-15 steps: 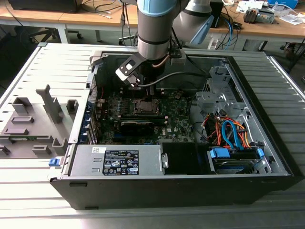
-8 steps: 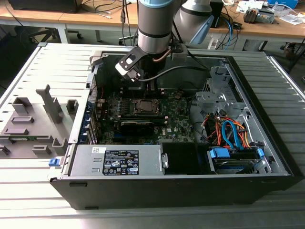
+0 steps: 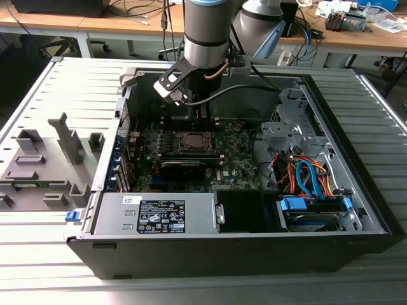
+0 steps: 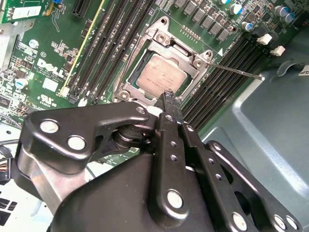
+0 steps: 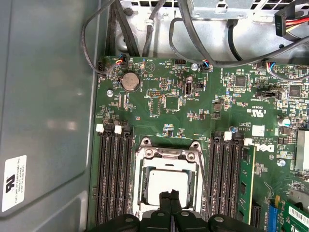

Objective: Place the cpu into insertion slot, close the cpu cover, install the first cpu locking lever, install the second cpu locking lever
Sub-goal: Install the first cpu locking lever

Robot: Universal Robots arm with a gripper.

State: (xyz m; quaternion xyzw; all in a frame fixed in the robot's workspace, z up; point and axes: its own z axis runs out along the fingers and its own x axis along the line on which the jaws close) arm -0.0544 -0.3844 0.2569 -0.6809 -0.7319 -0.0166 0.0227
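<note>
Grey holders (image 3: 48,159): stood at the exterior view's left on the slatted table (image 3: 38,254), just beside the open computer case (image 3: 241,254).
Green board (image 3: 235,159): lay flat on the floor of the case, in the middle of the exterior view.
Chip (image 4: 161,77): sat flat in its socket on the board, dull grey top up, seen in both wrist views.
Cover frame (image 5: 169,153): lay folded down around the chip, with the chip's top showing through its window.
Gripper (image 4: 168,96): hung over the socket with fingers pressed together, pinching nothing; tips sat at the edge of the cover frame, touching or just clear not to be told.
Chip from gripper: lay just beyond the fingertips, straight ahead along the line of the closed fingers; square, so without a long axis.
Thin lever (image 4: 236,71): reached from a socket corner out over the dark memory slots, crosswise to the fingers; judged unlatched.
Coloured cables (image 3: 305,178): bunched at the exterior view's right, well apart from the socket.
</note>
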